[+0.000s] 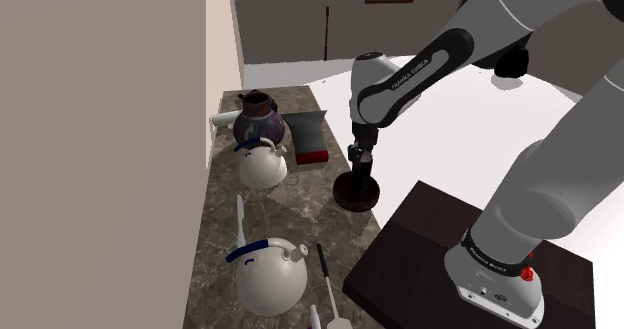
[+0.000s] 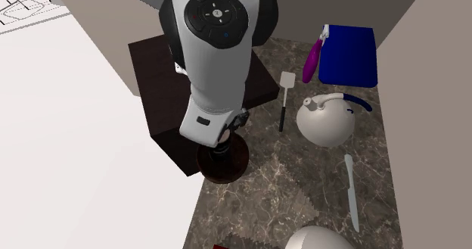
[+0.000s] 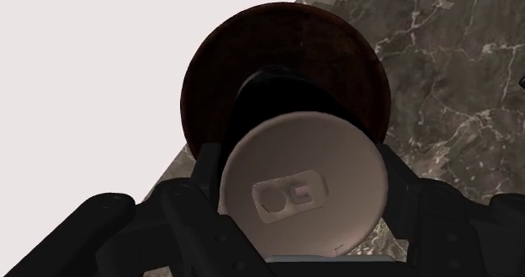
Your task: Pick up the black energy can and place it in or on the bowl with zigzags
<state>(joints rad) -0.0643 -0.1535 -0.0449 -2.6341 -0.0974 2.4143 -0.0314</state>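
while your gripper (image 3: 300, 173) is clamping the can (image 3: 296, 153) upright, the bowl (image 3: 286, 35) is sitting directly beneath; you're needing a straight drop.

The can (image 3: 303, 187) hangs clasped in the gripper (image 3: 301, 181) straight above the bowl (image 1: 357, 192), perhaps dipping into it. On the counter (image 1: 305, 212), in the shoulder view and reckoned from the bowl, the far kettle (image 1: 264, 165) stands at ten o'clock and the near kettle (image 1: 270, 275) at seven. The knife (image 1: 240, 219) lies between them, and the stand (image 1: 430, 242) is at four.
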